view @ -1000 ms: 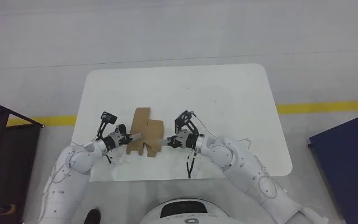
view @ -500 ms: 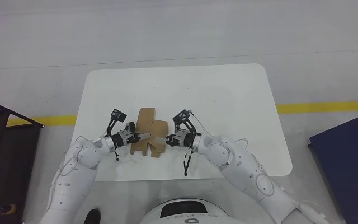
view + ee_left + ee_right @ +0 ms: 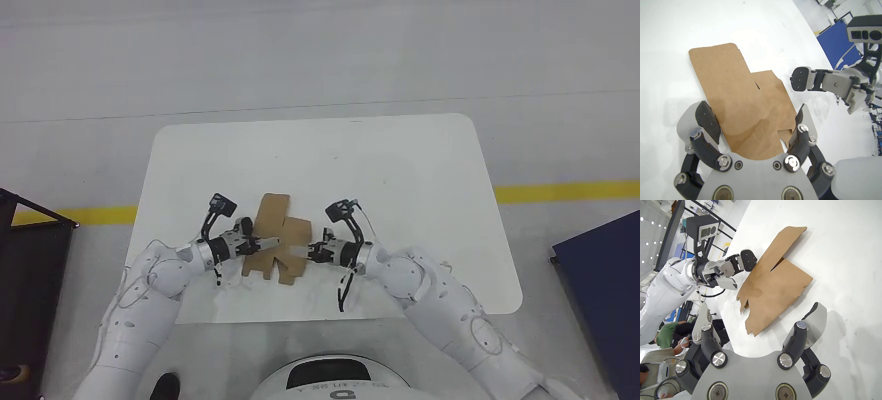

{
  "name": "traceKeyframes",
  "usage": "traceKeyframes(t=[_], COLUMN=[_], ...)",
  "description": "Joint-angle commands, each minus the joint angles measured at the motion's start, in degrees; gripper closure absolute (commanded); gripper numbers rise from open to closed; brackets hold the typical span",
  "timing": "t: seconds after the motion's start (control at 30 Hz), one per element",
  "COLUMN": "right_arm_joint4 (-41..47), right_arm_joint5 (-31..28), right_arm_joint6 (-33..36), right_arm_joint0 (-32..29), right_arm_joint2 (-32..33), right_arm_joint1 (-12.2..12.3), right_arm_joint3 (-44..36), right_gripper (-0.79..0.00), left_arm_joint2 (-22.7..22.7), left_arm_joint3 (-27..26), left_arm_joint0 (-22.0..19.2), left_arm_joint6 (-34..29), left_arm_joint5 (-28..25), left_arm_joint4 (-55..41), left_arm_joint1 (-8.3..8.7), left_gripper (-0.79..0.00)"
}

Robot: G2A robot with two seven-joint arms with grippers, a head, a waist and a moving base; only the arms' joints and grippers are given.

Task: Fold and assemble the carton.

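Observation:
A flat brown carton lies on the white table, near the front edge and left of centre. My left gripper is open and straddles the carton's left end. Both fingers of that gripper touch opposite edges of the cardboard, which runs back under the palm. My right gripper is open at the carton's right side. A ragged corner of the carton lies just between the fingertips of this gripper. One far flap sits slightly raised off the table.
The table's front edge is close behind both wrists. A black cable hangs from the right arm just short of that edge. A black rack stands off the table's left, a blue panel off its right.
My left gripper has moved right, onto the carton's left end, and the carton has slid right with it. My right gripper has backed off to the right by a similar amount.

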Motion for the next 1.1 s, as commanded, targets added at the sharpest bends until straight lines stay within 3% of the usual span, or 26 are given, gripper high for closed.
traceKeyframes(t=[0.0, 0.17, 0.4, 0.57, 0.7, 1.07], right_arm_joint4=[2.2, 5.6, 7.5, 9.0, 11.3, 13.2], right_arm_joint5=[-0.4, 0.5, 2.9, 1.6, -1.9, -2.8], right_arm_joint6=[1.7, 3.8, 4.4, 4.2, 2.6, 1.9], right_arm_joint0=[-0.2, 0.7, 2.5, 3.8, 4.0, 4.3], right_arm_joint2=[0.2, -0.6, -2.3, -3.6, -3.5, -2.9], right_arm_joint1=[0.1, -0.2, -0.8, -1.2, -1.4, -1.4], right_arm_joint3=[0.1, 2.0, 4.9, 6.2, 6.0, 7.8], right_gripper=[-0.785, -0.748, -0.619, -0.588, -0.449, -0.542], left_arm_joint2=[0.4, 1.2, 1.6, 2.0, 2.2, 2.5], left_arm_joint3=[0.2, 0.8, 1.4, 1.6, 1.7, 2.8], left_arm_joint0=[-0.2, -0.6, -0.8, -1.0, -1.0, -1.4], left_arm_joint6=[0.0, 0.3, 0.6, 0.7, 1.0, 1.5], left_arm_joint5=[-0.2, -0.7, -1.3, -1.5, -1.5, -2.9], left_arm_joint4=[-0.4, -1.6, -2.5, -3.0, -3.2, -6.0], left_arm_joint1=[0.02, 0.05, 0.27, 0.43, 0.55, 0.87], left_gripper=[-0.785, -0.785, -0.785, -0.785, -0.785, -0.785])
